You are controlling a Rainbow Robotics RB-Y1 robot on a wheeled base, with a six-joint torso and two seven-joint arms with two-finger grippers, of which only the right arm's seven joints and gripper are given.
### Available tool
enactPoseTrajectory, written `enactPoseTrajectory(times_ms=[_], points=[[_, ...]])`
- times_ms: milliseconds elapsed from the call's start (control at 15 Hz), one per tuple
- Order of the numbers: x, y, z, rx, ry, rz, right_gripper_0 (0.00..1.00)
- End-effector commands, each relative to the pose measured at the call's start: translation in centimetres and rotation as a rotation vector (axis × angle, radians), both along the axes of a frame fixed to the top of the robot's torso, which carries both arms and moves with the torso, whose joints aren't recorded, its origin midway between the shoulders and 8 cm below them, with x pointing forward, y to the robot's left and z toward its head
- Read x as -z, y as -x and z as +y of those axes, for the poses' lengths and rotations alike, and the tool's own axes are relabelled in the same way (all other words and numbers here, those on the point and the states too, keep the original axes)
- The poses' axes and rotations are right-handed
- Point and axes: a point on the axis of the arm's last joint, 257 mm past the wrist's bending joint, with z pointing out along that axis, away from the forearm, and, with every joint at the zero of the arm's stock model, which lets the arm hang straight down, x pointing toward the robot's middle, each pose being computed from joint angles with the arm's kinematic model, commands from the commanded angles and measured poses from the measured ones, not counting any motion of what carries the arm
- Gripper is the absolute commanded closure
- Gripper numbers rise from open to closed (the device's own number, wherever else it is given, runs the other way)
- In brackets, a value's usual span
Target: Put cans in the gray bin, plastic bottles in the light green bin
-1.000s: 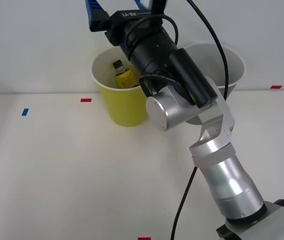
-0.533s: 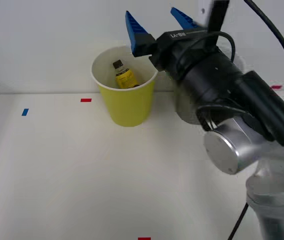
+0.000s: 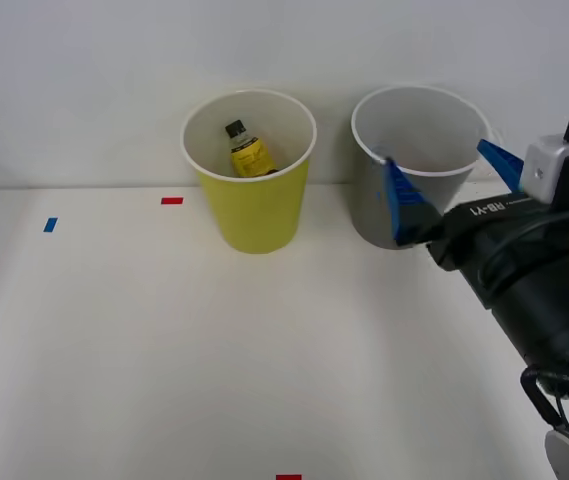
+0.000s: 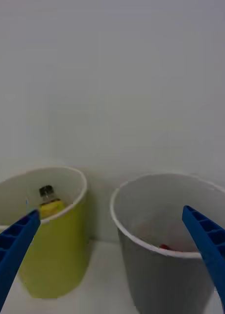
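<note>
My right gripper (image 3: pixel 446 182) is spread wide with nothing between the fingers, sitting above rim height just in front of the gray bin (image 3: pixel 369 215). One blue finger (image 3: pixel 400 205) overlaps the bin's front wall; the other finger sits off by its right rim. Empty and pulled back like this, I read it as done with a drop and clearing out.

The light green bin (image 3: pixel 254 215) stands to the left of my gripper, right beside the gray one, not touching it as far as I can tell. A bottle (image 3: pixel 248 150) with a black cap and yellow label leans inside it against the far wall, so that one is sorted. From the wrist view the same bottle (image 4: pixel 48 203) shows in the light green bin (image 4: pixel 58 255), and the gray bin (image 4: pixel 156 265) has something small and red (image 4: pixel 163 247) at the bottom, likely a can but too little shows to say.

Versus half a second ago: my arm was up high, fingers above and between the two bins, blocking most of the gray one. Now it has dropped and swung back to the right, and the gray bin is in plain sight. Fingers were spread then too. Bins and bottle have not moved.
</note>
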Motion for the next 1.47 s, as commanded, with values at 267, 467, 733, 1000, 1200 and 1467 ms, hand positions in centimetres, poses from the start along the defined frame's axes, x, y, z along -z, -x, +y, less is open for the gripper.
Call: enactPoseTrajectory(times_ms=[267,467,733,1000,1200,1467], points=[[5.9,2.5,-5.7,0.139,0.027,0.113,0.0],[8.0,4.2,-7.3,0.172,0.026,0.149,0.0],[10.5,6.8,-9.7,0.229,0.045,0.192,0.0],[12.0,8.8,-11.2,0.264,0.032,0.228,0.0],[11.9,10.0,-11.3,0.234,-0.063,0.142,0.0],[16.8,11.4,-12.0,0.223,-0.126,0.069,0.0]])
